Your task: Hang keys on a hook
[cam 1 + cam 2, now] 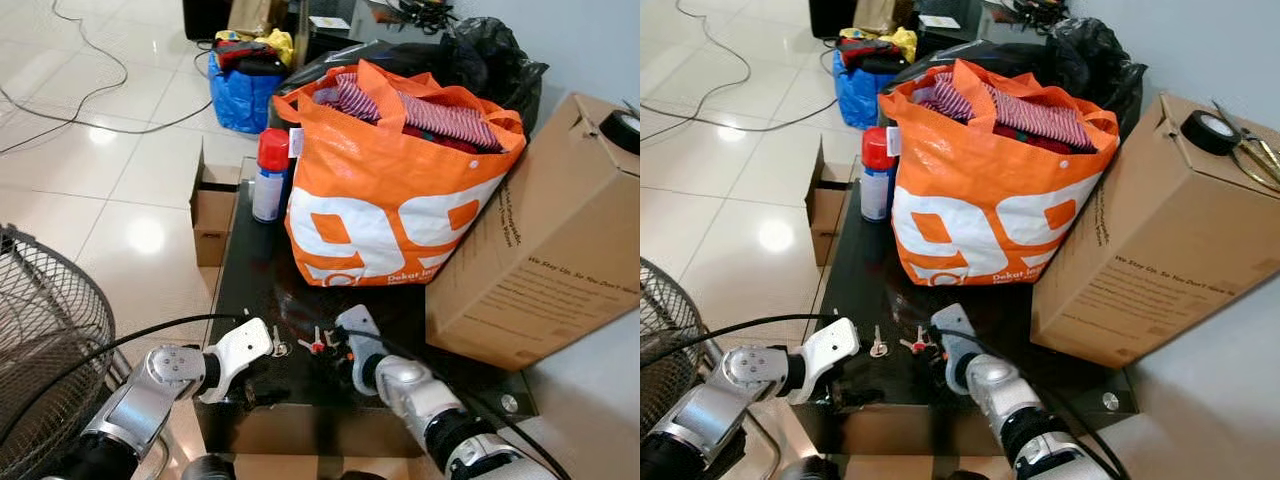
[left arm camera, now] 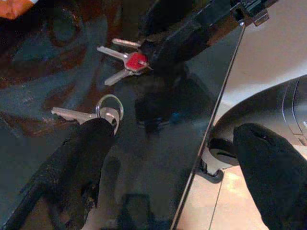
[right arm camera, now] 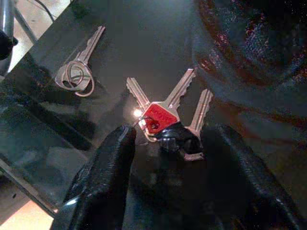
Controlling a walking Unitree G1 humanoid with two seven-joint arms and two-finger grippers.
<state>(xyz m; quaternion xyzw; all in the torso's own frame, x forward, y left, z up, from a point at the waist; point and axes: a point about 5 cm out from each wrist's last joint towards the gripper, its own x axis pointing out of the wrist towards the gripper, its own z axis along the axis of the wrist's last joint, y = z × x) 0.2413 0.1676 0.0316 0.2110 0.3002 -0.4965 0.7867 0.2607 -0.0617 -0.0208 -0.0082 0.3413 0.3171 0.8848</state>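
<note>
Right wrist view: a bunch of keys (image 3: 165, 115) with red and black heads is recorded at mid-frame, flat on the glossy black table (image 3: 144, 43). The right gripper (image 3: 165, 143) is spread open astride the bunch, one finger at each side of the heads, nothing yet clamped. A single silver key on a ring (image 3: 76, 72) is listed at the upper left of that frame, apart from the bunch.

Left eye view: bunch and single key are placed low at centre, near the table's front edge, the right gripper beside them. The left gripper (image 2: 172, 163) is noted open, one finger (image 2: 81, 158) by the single key's ring, the other finger past the table edge; contact with the ring cannot be settled from the dark wrist picture.

Surroundings: orange bag (image 1: 390, 180), cardboard box (image 1: 540, 250), red-capped spray can (image 1: 270, 175), wire fan guard (image 1: 40, 340). No hook is identified.

Risk, as judged: flat keys on slick glass may be skidded or only partly caught at closing, and pushed over the near edge.
</note>
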